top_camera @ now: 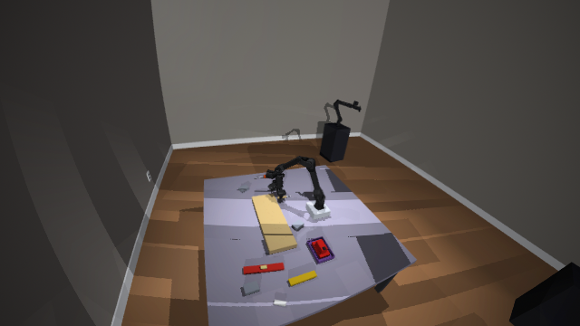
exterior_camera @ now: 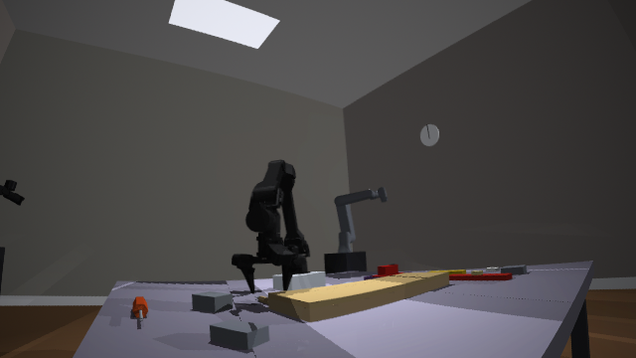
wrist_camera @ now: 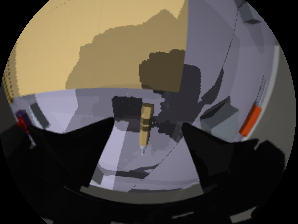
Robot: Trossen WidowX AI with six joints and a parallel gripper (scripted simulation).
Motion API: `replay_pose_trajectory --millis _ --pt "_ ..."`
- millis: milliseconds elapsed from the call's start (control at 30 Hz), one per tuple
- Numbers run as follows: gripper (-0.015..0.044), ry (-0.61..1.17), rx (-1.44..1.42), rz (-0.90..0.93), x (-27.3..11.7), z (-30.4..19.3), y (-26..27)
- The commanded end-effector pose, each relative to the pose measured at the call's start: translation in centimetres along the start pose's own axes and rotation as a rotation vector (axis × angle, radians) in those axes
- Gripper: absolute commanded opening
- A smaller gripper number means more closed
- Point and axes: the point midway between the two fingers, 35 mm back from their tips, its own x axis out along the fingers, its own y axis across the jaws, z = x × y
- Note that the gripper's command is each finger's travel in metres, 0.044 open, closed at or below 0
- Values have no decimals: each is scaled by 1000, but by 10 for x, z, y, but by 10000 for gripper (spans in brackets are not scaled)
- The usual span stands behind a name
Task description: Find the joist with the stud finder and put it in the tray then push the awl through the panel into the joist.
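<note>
The red stud finder (top_camera: 321, 248) (exterior_camera: 388, 269) sits in the purple tray (top_camera: 325, 260). The tan floor panel (top_camera: 272, 215) (exterior_camera: 358, 293) (wrist_camera: 50, 45) lies flat on the table. The joist is hidden. The awl (wrist_camera: 146, 120) (exterior_camera: 263, 299), with a tan handle and a thin metal tip, lies on the table just off the panel's far end. My gripper (top_camera: 276, 194) (exterior_camera: 269, 289) (wrist_camera: 149, 123) is open and empty, pointing down above the awl. In the wrist view the awl shows between the two fingertips.
Grey blocks (exterior_camera: 213, 301) (exterior_camera: 239, 334) (wrist_camera: 221, 120) lie near the gripper, with an orange-handled tool (exterior_camera: 140, 306) (wrist_camera: 251, 120) beyond. Another grey block (top_camera: 297, 226) is beside the panel. A red level (top_camera: 272, 268) and a yellow bar (top_camera: 303, 278) lie past the panel's near end.
</note>
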Motion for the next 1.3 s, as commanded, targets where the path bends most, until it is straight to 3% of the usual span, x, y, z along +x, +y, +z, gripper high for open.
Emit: replay_pose_trajectory --millis 0,567,1033,1200,1267 --pt "440 8 1 6 9 -1 1" --pt "440 8 1 6 31 0 2" --pt "72 8 1 6 31 0 2" --pt "39 8 1 6 31 0 2" --pt "0 8 1 6 27 0 2"
